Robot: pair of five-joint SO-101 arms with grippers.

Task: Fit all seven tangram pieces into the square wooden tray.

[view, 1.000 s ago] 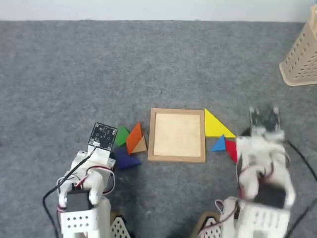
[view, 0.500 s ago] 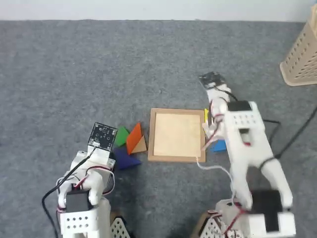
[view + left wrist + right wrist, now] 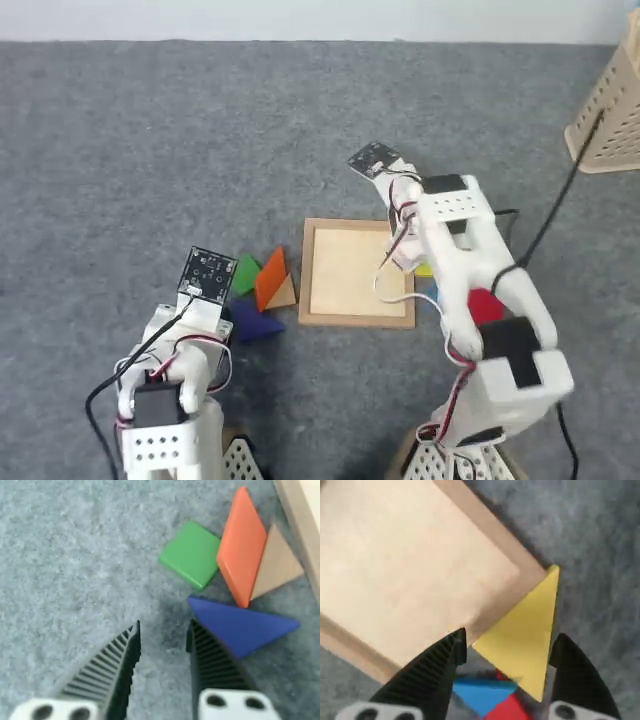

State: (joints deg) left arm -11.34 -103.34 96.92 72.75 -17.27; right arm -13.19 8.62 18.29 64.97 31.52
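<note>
Since no piece lies in what shows of the square wooden tray (image 3: 355, 320), the step in hand looks to be the first pick, and the right gripper (image 3: 509, 639) hangs directly over its likely target, the yellow triangle (image 3: 525, 630). That piece lies flat on the grey carpet (image 3: 150, 130) outside the tray, one long edge pressed against the outer face of the rim.

To do this well, I would lower the gripper straight down with one finger on each side of the triangle. The finger on the rim side needs care: it sits over the rim itself, so it may land on wood instead of slipping beside the piece. Nudging the triangle a little away from the rim first, or turning the wrist to take it across its two free edges, seems safer. A small blue triangle (image 3: 477, 692) and a red piece (image 3: 507, 712) lie just beside the yellow corner, and a sloppy closing could drag them along.

The right jaws are spread wide, straddling the yellow triangle from above, gripping nothing (whether they touch it I cannot tell). The left gripper (image 3: 164, 627) has its jaws parted a little and empty, over bare carpet near the big blue triangle (image 3: 240, 627), with the green square (image 3: 192, 555), orange parallelogram (image 3: 242, 565) and tan triangle (image 3: 277, 567) clustered beyond.
</note>
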